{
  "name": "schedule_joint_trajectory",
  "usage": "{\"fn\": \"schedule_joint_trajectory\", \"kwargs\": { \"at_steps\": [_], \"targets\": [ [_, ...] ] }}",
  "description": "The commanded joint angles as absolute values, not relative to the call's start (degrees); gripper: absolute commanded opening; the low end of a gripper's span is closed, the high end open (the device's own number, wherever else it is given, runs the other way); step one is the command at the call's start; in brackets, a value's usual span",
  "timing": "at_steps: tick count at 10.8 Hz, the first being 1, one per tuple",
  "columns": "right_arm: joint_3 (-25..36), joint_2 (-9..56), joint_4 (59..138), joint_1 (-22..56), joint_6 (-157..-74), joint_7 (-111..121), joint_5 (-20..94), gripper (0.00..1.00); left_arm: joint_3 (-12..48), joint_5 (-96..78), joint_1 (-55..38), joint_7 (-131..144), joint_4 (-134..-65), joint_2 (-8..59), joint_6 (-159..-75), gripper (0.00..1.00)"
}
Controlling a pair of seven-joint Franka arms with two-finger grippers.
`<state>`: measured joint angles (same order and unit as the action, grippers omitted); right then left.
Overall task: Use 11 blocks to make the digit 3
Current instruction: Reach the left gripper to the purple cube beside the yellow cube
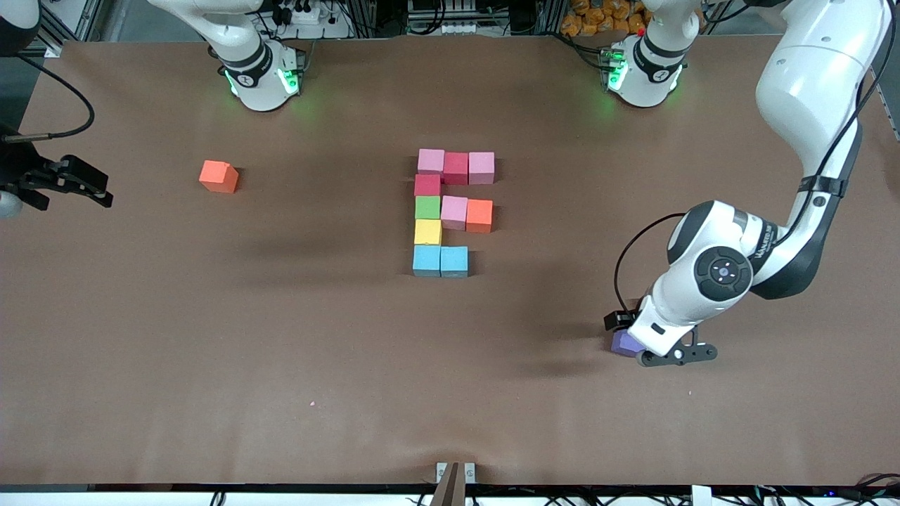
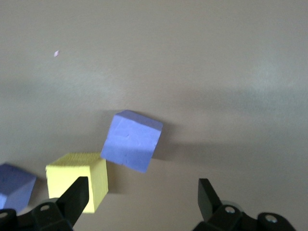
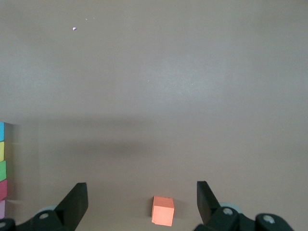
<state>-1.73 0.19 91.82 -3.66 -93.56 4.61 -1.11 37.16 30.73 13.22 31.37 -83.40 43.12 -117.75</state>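
**Ten blocks set, four loose**

- Right hand (image 3: 140, 186): fingers spread wide, holding nothing, waiting over the tabletop (image 1: 281, 365) at the right arm's end.
- Loose orange block (image 1: 219, 176) lies near it.
- Digit 3 (image 1: 450, 211), mid-tabletop: ten touching cubes, with only two light blue in the bar nearest the camera.
- Left hand (image 2: 143, 183): fingers wide, low over two purple blocks and a yellow one, which touch neither finger.

The block cluster (image 1: 450, 211) sits mid-table. A lone block (image 1: 219, 176) lies toward my right arm's end. Three more blocks, seemingly under my left gripper (image 2: 142, 192), lie nearer the camera.
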Motion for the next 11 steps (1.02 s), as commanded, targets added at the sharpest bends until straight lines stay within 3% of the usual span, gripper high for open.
{"fn": "schedule_joint_trajectory", "kwargs": {
  "at_steps": [1,11],
  "targets": [
    [-2.37,-0.35,91.49,-4.66,-92.2,5.01,-0.97,1.0,36.3,32.26,12.92,26.38,-83.58,44.55,-121.02,1.0],
    [-2.37,-0.53,91.41,-4.75,-91.58,4.83,-0.53,1.0,32.35,32.52,13.62,10.28,-83.76,48.51,-127.88,1.0]
  ]
}}
